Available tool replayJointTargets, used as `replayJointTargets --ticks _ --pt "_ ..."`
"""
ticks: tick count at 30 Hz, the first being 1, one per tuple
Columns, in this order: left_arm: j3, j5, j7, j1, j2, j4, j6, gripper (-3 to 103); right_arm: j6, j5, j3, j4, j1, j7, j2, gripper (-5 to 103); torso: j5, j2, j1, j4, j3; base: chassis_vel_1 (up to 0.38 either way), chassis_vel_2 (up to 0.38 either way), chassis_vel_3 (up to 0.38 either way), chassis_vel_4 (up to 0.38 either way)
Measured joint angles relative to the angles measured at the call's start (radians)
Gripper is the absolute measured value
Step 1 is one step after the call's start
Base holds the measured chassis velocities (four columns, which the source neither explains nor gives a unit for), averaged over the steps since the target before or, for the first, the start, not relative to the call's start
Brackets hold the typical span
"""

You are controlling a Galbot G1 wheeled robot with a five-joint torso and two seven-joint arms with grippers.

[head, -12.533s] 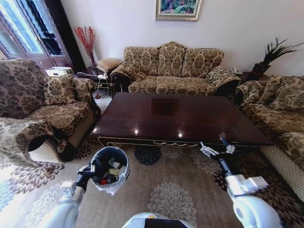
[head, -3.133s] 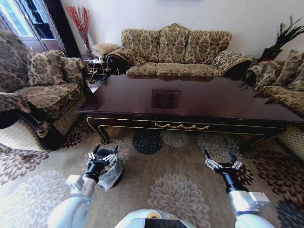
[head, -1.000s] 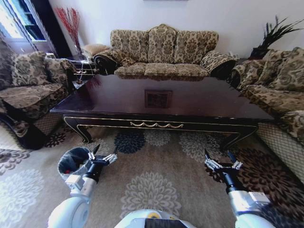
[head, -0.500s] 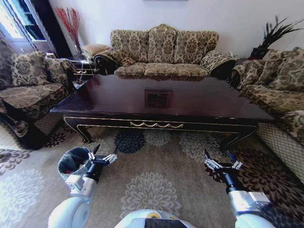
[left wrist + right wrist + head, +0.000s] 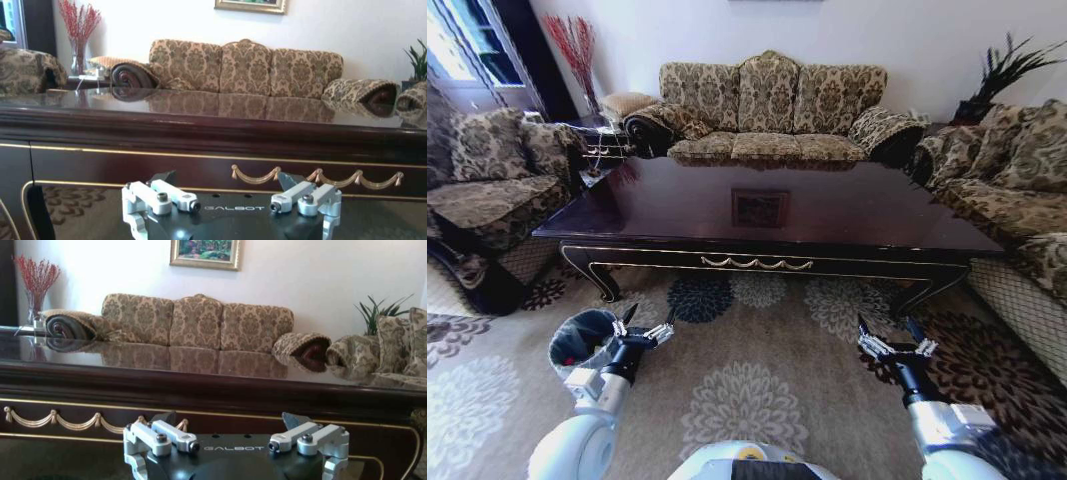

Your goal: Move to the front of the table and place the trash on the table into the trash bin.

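Head view | our left gripper [image 5: 643, 331] spread, beside round black bag-lined trash bin [image 5: 577, 342] | right gripper [image 5: 897, 346] spread | glossy dark brown table [image 5: 767, 215] ahead

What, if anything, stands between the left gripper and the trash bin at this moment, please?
Nothing visible does. The left gripper, fingers open, hovers low over the carpet right beside the trash bin, which sits on the floor just to its left. The right gripper hangs open farther right, before the table.
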Motion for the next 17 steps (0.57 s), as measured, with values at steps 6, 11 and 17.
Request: replayJointTargets --ticks 6,11,17 --pt "0.000 0.000 0.000 0.000 0.000 0.000 0.000 100 0.000 0.000 0.000 0.000 0.000 0.000 0.000 100 0.0000 0.000 0.000 0.0000 0.000 0.000 0.000 0.000 0.000" --pt "0.000 0.000 0.000 0.000 0.000 0.000 0.000 100 0.000 0.000 0.000 0.000 0.000 0.000 0.000 100 0.0000 0.000 0.000 0.0000 0.000 0.000 0.000 0.000 0.000" --pt "0.000 0.000 0.000 0.000 0.000 0.000 0.000 100 0.000 0.000 0.000 0.000 0.000 0.000 0.000 100 0.0000 0.000 0.000 0.0000 0.000 0.000 0.000 0.000 0.000"
